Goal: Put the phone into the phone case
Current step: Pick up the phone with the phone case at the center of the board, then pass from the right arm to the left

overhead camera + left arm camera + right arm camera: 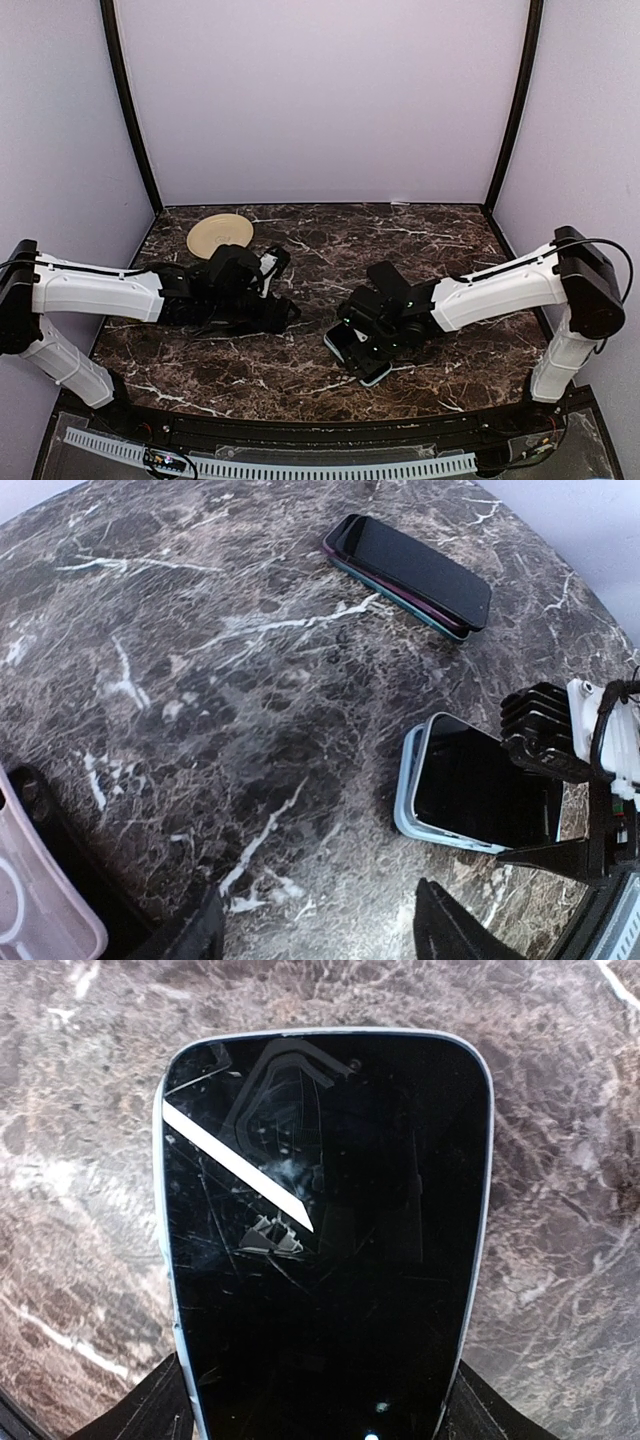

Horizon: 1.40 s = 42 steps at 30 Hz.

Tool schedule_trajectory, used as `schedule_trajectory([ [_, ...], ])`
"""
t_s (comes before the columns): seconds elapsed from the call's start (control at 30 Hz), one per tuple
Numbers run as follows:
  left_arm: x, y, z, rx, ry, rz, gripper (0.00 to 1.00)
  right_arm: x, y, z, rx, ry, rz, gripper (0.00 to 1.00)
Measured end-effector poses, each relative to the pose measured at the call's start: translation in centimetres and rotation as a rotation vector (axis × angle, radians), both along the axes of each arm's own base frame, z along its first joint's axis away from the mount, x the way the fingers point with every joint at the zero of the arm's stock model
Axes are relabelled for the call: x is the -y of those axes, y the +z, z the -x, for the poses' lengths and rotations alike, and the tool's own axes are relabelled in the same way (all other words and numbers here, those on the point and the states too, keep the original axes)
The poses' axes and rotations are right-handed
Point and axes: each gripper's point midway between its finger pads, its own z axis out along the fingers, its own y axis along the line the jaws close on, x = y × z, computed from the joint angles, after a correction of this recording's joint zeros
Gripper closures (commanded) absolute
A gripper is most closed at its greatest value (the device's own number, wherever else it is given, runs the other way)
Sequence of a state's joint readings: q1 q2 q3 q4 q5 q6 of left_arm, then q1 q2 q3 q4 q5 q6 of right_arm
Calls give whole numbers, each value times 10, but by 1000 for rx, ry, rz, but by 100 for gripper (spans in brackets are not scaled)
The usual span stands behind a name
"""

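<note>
A black-screened phone (330, 1210) lies flat on the marble with the light blue rim of a phone case (408, 798) around its edges. My right gripper (320, 1405) straddles the phone's near end, one finger against each long side, shut on it. From above, that gripper (362, 345) covers most of the phone (372, 372). My left gripper (325, 935) hovers over bare marble to the left of the phone, open with nothing between its fingers (200, 930). In the top view the left gripper (285, 312) sits left of centre.
A second dark phone (410, 575) rests on a purple and teal case farther back, also seen as a dark phone (385, 275) from above. A clear whitish case (40, 910) lies by the left wrist. A tan disc (220, 235) sits back left.
</note>
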<state>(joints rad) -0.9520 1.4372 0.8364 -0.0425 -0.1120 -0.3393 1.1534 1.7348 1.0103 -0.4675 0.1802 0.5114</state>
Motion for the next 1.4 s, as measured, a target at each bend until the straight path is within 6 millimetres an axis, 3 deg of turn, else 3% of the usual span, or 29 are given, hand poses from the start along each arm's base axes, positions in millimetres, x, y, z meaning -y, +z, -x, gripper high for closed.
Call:
schedule_trajectory([
  [0.17, 21, 4, 7, -32, -2, 236, 18, -3, 25, -7, 81, 9, -87, 70],
  [0.4, 54, 27, 11, -66, -25, 509, 26, -21, 75, -20, 229, 33, -278, 71],
  [0.63, 76, 43, 9, -71, -59, 623, 45, -23, 106, -21, 321, 72, -376, 71],
  [0.8, 93, 66, 11, -34, -122, 671, 71, -23, 110, -21, 346, 95, -382, 71],
  [0.97, 104, 71, 16, -24, -177, 675, 93, -16, 111, -20, 367, 107, -373, 70],
  [1.07, 108, 73, 21, -14, -208, 671, 100, -13, 115, -19, 380, 116, -375, 58],
  [1.2, 108, 79, 27, 14, -253, 659, 100, -11, 119, -14, 387, 151, -384, 6],
  [1.3, 105, 84, 37, 53, -323, 616, 100, -12, 129, -6, 387, 213, -404, 2],
  [1.4, 96, 87, 54, 89, -419, 558, 100, -9, 158, 10, 395, 337, -475, 2],
])
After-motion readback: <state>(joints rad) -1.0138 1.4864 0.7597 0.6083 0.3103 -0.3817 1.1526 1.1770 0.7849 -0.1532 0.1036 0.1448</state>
